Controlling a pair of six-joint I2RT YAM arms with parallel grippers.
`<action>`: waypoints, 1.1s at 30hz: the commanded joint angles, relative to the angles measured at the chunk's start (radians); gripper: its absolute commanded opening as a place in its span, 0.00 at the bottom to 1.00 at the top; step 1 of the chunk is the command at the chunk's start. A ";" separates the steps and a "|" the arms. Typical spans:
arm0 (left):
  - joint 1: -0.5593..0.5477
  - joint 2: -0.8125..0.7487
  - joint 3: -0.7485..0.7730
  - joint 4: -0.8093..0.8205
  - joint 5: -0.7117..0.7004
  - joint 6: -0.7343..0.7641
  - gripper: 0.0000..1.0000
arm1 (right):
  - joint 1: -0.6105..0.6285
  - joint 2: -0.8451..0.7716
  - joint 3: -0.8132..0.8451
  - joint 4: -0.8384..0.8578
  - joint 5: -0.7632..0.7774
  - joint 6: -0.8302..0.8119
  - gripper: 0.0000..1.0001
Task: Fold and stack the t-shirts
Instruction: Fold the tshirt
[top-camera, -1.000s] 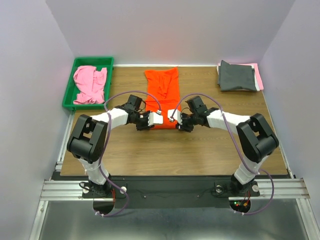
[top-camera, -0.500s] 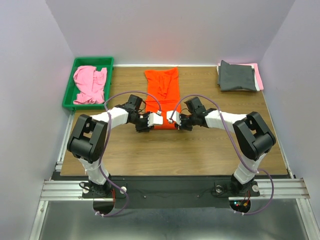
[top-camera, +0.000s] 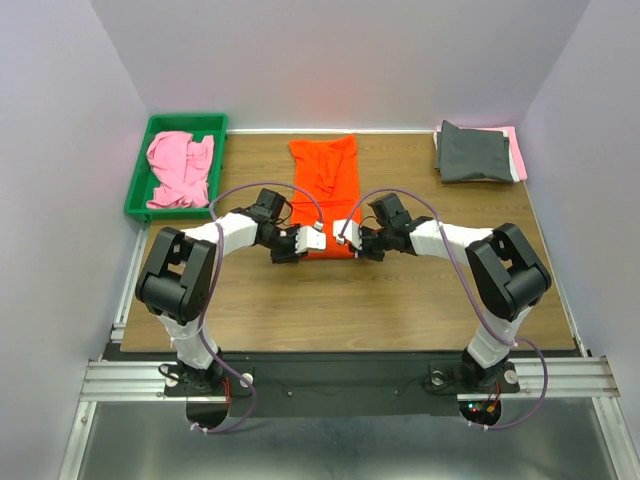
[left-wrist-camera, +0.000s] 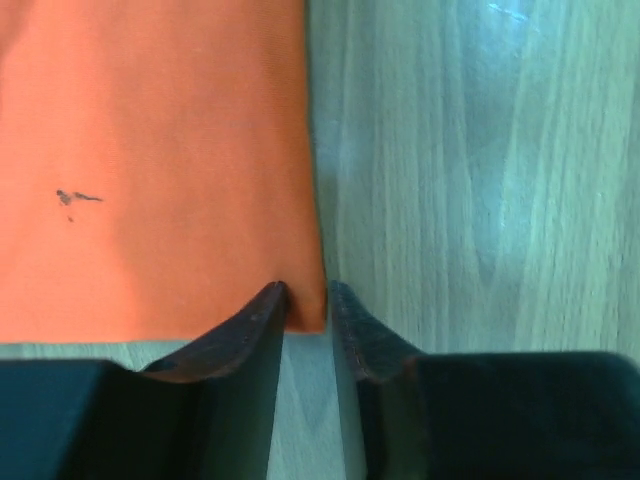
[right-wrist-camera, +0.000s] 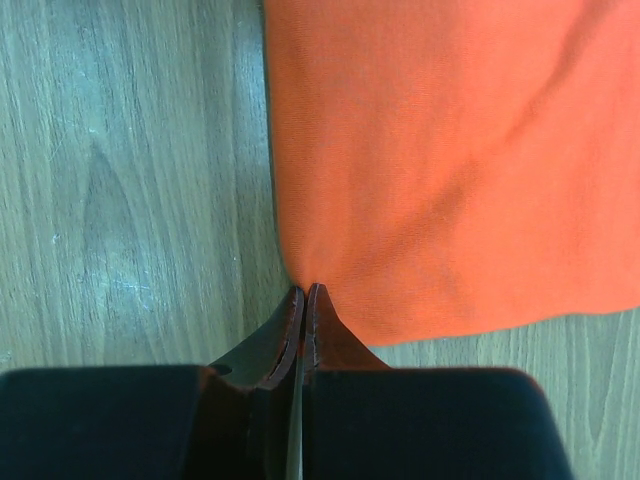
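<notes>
1. Lying flat on the table (top-camera: 400, 300), the orange shirt (top-camera: 324, 190) is a long folded strip that runs from the middle of the far edge toward the centre.
2. The left gripper (left-wrist-camera: 307, 300) sits at the strip's near left corner. Its fingers stand a narrow gap apart, with the cloth corner in that gap and not yet clamped.
3. The right gripper (right-wrist-camera: 304, 295) sits at the near right corner, its fingers pressed tight together on the hem there.
4. The two grippers face each other across the shirt's near end, close but apart.
5. A crumpled pink shirt (top-camera: 180, 170) lies in a green tray (top-camera: 186, 121) at the far left corner.
6. A folded grey shirt (top-camera: 475, 155) lies at the far right corner on top of a second pink shirt (top-camera: 518, 150), whose edge shows along its right side.
</notes>
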 joint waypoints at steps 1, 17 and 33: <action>-0.006 0.025 0.031 -0.017 -0.004 0.000 0.23 | 0.010 0.013 0.036 -0.001 0.014 0.040 0.01; 0.043 -0.092 0.144 -0.161 0.071 -0.063 0.00 | 0.010 -0.111 0.126 -0.115 0.020 0.138 0.01; 0.008 -0.406 0.132 -0.455 0.165 -0.045 0.00 | 0.039 -0.367 0.201 -0.501 -0.083 0.154 0.01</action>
